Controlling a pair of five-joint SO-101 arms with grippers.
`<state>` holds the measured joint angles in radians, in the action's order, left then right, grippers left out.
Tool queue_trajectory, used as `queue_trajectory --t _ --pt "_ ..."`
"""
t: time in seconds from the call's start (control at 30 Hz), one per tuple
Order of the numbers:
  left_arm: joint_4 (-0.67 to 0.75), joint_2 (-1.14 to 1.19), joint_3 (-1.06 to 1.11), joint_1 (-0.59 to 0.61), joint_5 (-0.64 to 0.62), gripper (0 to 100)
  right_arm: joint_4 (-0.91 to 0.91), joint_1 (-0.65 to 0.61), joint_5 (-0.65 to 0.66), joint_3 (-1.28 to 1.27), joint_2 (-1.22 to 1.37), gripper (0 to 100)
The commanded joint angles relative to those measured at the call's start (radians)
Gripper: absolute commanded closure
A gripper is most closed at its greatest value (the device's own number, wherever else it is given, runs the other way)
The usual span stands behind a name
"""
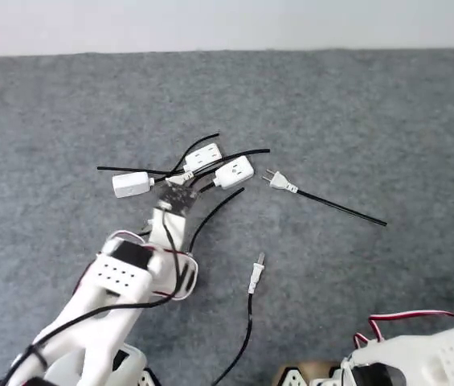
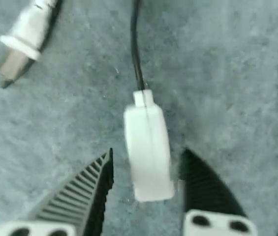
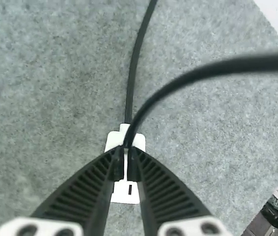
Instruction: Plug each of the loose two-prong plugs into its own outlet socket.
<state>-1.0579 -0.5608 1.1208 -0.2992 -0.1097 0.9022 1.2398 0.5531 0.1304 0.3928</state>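
Grey carpet (image 1: pixel 387 104) as the work surface, pale wall (image 1: pixel 227 24) along 12 o'clock.
Left gripper (image 2: pixel 146 169) spread open around a white socket (image 2: pixel 147 147); loose plug (image 1: pixel 279 182) at 3 o'clock of the socket cluster (image 1: pixel 202 157); right gripper (image 3: pixel 125 164) pinched on a black cord (image 3: pixel 217 69).

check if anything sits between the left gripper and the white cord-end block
Nothing visible does. The white cord-end block lies on the carpet right between the open fingers of the left gripper, its black cord running away from them.
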Motion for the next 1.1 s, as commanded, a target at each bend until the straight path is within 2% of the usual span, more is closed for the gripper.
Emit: queue_trajectory --t 0.0,0.13,0.3,0.5,0.7,0.93,1.07 --pt "-0.031 -0.132 -0.061 0.114 0.0 86 0.024 -0.024 0.011 0.005 -0.002 98.7" --pt "-0.031 -0.207 -0.051 0.201 0.0 87 0.024 -0.027 0.012 0.005 0.001 98.7" --pt "0.021 -0.247 0.012 0.183 -0.002 87 0.024 -0.028 0.012 0.005 -0.002 98.7" --pt "0.114 -0.209 0.045 0.192 -0.002 98 0.024 -0.036 0.012 0.005 0.001 98.7" --pt "0.107 -0.092 0.038 0.199 0.011 98 0.024 -0.036 0.012 0.005 0.002 98.7" --pt "0.075 0.143 -0.042 0.196 0.087 96 0.024 -0.03 0.012 0.005 0.002 98.7" --pt "0.048 0.267 -0.11 0.115 0.089 95 0.024 -0.03 0.012 0.005 0.002 98.7"
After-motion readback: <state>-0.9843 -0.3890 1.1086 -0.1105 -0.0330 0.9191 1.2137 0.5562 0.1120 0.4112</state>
